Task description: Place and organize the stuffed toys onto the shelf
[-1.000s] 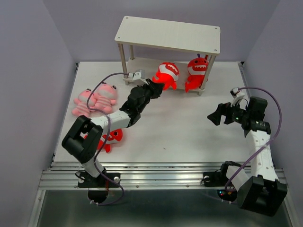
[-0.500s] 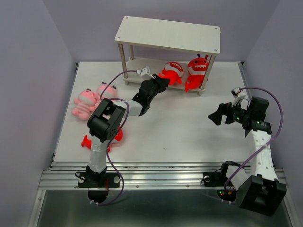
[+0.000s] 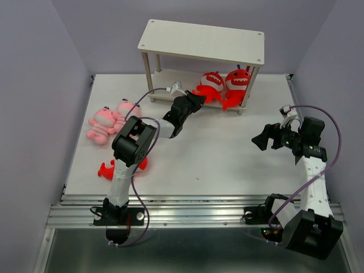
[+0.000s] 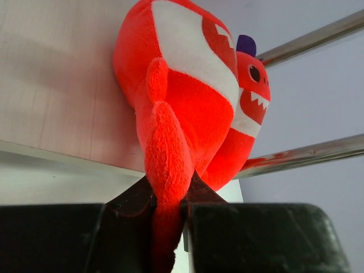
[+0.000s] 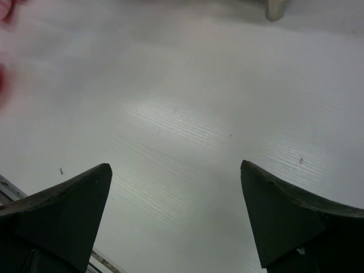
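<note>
Now, my left gripper (image 4: pixel 169 190) pinching red shark (image 4: pixel 187 108) by its fin, I'd seat it upright on shelf (image 3: pixel 199 42) b4 release; right gripper (image 5: pixel 176 219) gapes wide, empty.

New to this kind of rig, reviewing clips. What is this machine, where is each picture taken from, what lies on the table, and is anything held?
Two robot arms are bolted at the near edge of the table. One picture looks down from above; the other two come from cameras on each wrist. The left fingers pinch a fin of a red shark toy lying on the lower board of the shelf, beside another red shark. The right fingers stand open, empty. Two pink toys and a third red one lie on the table.
</note>
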`<action>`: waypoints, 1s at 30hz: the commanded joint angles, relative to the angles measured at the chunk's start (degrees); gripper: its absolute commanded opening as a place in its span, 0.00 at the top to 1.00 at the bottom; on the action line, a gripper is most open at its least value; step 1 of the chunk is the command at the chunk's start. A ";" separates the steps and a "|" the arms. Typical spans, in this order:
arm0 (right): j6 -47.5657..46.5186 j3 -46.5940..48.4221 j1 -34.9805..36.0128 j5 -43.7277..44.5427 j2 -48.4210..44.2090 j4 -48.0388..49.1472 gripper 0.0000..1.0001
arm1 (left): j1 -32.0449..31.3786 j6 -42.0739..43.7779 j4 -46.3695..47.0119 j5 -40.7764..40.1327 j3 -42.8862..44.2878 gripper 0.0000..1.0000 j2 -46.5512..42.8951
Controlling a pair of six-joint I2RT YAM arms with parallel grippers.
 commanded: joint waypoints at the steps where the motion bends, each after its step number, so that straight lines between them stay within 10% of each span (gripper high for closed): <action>1: -0.37 0.24 -0.88 -1.25 -0.01 2.14 0.00 | -0.28 -3.15 -0.28 -2.95 2.23 0.94 -0.08; 30: -0.37 0.24 -2.99 -2.12 0.17 2.14 0.00 | -3.53 -11.95 -5.47 -14.38 6.19 0.82 3.17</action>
